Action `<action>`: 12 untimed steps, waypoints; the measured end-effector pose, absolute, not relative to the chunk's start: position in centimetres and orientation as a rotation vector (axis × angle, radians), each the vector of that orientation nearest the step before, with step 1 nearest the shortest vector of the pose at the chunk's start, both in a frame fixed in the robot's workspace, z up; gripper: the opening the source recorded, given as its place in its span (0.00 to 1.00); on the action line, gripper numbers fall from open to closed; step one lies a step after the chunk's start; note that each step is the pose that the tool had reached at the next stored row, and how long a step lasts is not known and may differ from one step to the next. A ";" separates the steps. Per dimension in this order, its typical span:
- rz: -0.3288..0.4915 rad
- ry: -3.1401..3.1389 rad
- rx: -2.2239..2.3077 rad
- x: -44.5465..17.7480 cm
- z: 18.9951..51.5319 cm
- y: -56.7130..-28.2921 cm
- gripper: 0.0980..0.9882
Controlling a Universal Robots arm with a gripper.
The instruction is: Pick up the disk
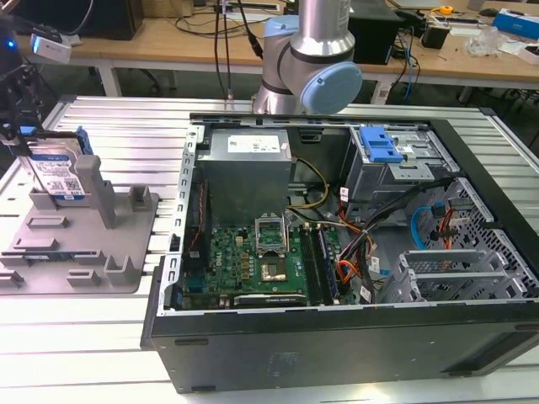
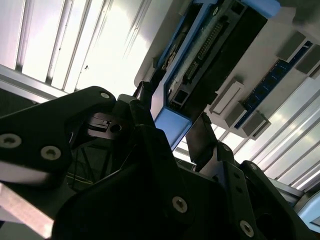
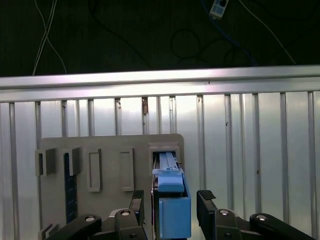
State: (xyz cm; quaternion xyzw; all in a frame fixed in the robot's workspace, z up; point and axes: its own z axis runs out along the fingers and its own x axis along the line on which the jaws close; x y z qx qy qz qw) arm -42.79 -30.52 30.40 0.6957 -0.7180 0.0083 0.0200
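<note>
The disk [image 3: 172, 212] stands on edge in a slot of the grey fixture [image 3: 110, 150]. In the first wrist view its blue end piece rises directly between the jaws of the gripper [image 3: 171, 207]. The jaws are spread wide, one black finger [image 3: 206, 202] on each broad side of the disk. A thin gap shows on both sides, so neither finger seems to be pressing on it. In the second wrist view the gripper [image 2: 175, 120] straddles the same blue end of the disk [image 2: 172, 125], and the connector edge runs away from the fingertips toward the fixture.

In the exterior view the disk [image 1: 57, 172] is upright in the fixture [image 1: 109, 244], which sits on the ribbed metal bench [image 1: 126, 109] near the bench edge at the exterior view's left. The face of the disk carries a blue-and-white label with barcode blocks; its print is too small to make out.

An open computer case [image 1: 337, 337] lies on the bench just beside the fixture and reaches to the exterior view's right. Inside it are a power supply [image 1: 248, 181] bearing a white label [image 1: 253, 145] with unreadable print, a green board [image 1: 253, 257] and a blue-handled drive cage [image 1: 383, 151]. The arm [image 1: 307, 50] rises behind the case.
</note>
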 end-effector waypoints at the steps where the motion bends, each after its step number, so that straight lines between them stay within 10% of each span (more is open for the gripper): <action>1: 0.026 -2.227 2.158 -42.8 30.4 -30.5 0.50; 12: 0.026 -2.227 2.158 -42.8 30.2 -30.7 0.50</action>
